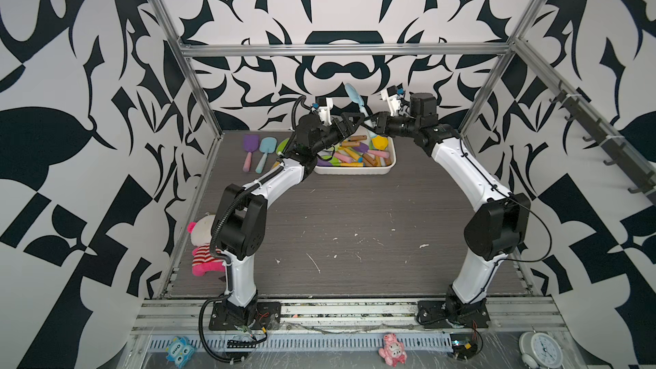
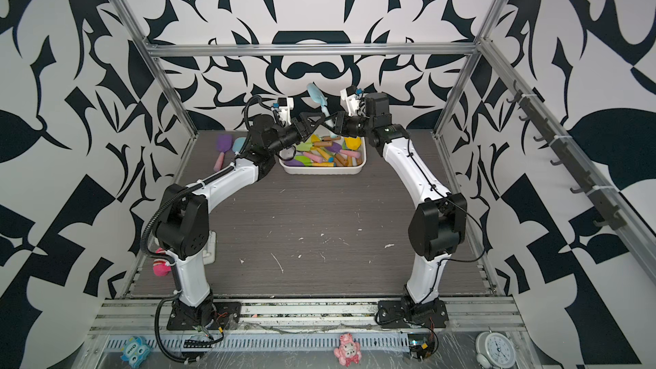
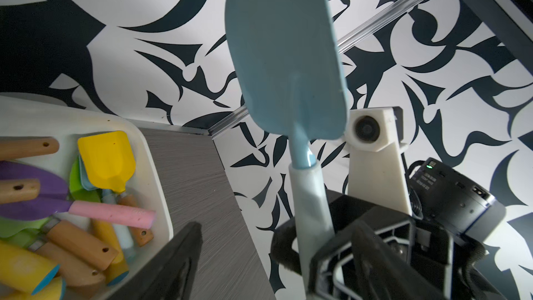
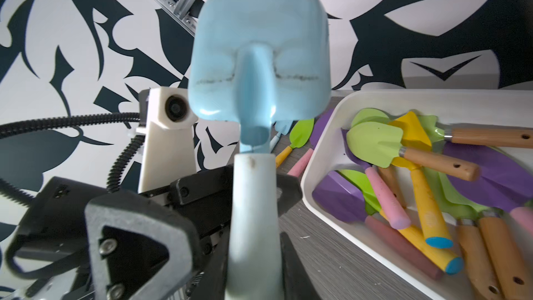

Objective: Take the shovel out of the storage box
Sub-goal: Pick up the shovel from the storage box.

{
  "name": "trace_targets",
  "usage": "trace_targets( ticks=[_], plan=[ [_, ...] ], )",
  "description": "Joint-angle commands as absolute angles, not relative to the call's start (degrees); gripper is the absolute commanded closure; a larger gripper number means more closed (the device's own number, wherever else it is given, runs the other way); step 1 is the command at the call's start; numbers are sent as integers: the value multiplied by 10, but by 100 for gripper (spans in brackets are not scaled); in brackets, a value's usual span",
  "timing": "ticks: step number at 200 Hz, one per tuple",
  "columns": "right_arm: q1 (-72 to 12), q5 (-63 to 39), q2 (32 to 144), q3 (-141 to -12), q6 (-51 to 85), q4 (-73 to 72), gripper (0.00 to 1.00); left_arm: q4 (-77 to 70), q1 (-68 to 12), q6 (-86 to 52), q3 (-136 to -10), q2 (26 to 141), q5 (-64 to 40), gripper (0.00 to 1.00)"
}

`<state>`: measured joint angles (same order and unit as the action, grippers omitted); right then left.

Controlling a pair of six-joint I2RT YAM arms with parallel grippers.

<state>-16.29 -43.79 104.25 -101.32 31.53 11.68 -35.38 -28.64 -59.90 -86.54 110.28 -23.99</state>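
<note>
The shovel looked light and stiff (blade up), right gripper pinching its handle, left gripper gaping empty.

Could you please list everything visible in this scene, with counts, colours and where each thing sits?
storage box: one, white, far side of the table.
shovels in the box: a heap, too overlapped to count; purple, green and yellow blades.
lifted shovel: one, light blue, blade up above the box.
shovels on the table: at least three; purple, teal, green; beside the box, on the left arm's side.
plush toy: one, pink and white, behind the left arm.
toy figures: two, blue and pink, front ledge.
clock: one, white, front ledge.
hook rail: one, dark, side wall.
table: one, grey.
left gripper: jaws open, by the lifted shovel's handle.
right gripper: jaws shut on that handle.
</note>
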Motion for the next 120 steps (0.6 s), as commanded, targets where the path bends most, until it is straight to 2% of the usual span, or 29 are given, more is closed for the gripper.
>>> trace_targets(
  ticks=[1, 89, 120],
  plan=[
    [-168, -480, 1007, -1002, 349, 27, 99, -424, -284, -621, -877, 1115, -259, 16],
    [-169, -536, 983, -968, 362, -23, 99, -487, -260, -674, -910, 1150, -341, 33],
    [-169, -550, 980, -961, 359, -31, 100, -492, -249, -688, -909, 1151, -371, 44]
  ],
)
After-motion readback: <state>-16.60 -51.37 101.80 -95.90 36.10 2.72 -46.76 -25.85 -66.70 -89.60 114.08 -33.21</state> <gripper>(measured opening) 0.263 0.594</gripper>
